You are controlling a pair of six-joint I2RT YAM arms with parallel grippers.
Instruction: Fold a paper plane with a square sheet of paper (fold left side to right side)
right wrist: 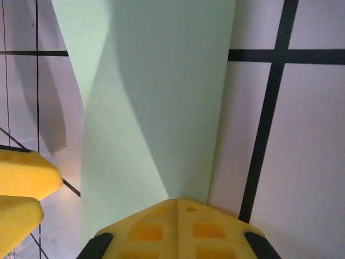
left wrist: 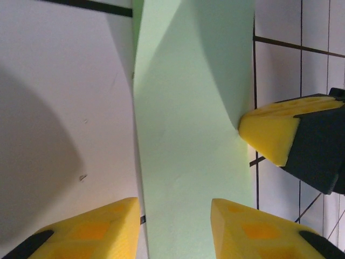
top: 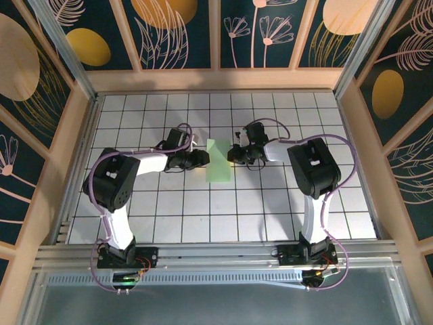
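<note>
Flanking square sheet of paper (top: 218,161), long axis near-to-far: left tool (left wrist: 172,208) half open, empty, at left edge; right tool (right wrist: 178,210) shut, touching right edge.

Left tool (left wrist: 175,213) parted, right tool (right wrist: 178,204) closed

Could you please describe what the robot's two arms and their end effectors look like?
Both the left arm and the right arm have white links with bulky black joint housings, black bases, and a lilac cable looping alongside each. The left end effector and the right end effector carry wedge-shaped yellow fingers with darker orange squares, on black mounts.
</note>
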